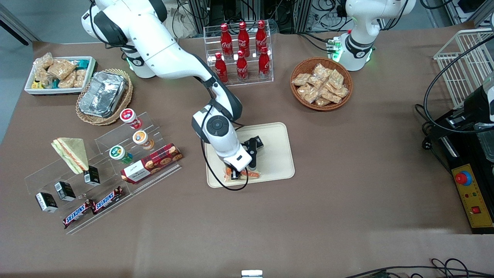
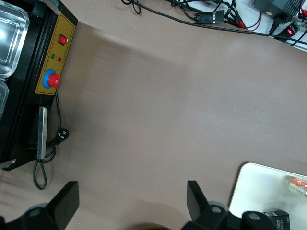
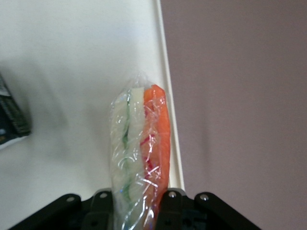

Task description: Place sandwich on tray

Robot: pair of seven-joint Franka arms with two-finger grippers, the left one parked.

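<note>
Tool (image 3: 136, 211) is clamping the sandwich (image 3: 139, 153) on edge just inside the tray (image 1: 278, 154) rim nearest the front camera, so if you are releasing now, it is risking tipping over that rim onto the worktop (image 1: 347, 200).

Tray (image 1: 278, 154), baskets (image 1: 321, 83) on brown table (image 1: 347, 185)

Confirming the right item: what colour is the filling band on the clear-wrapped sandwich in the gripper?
Bright orange-red, on the sandwich in the gripper; right wrist view.
</note>
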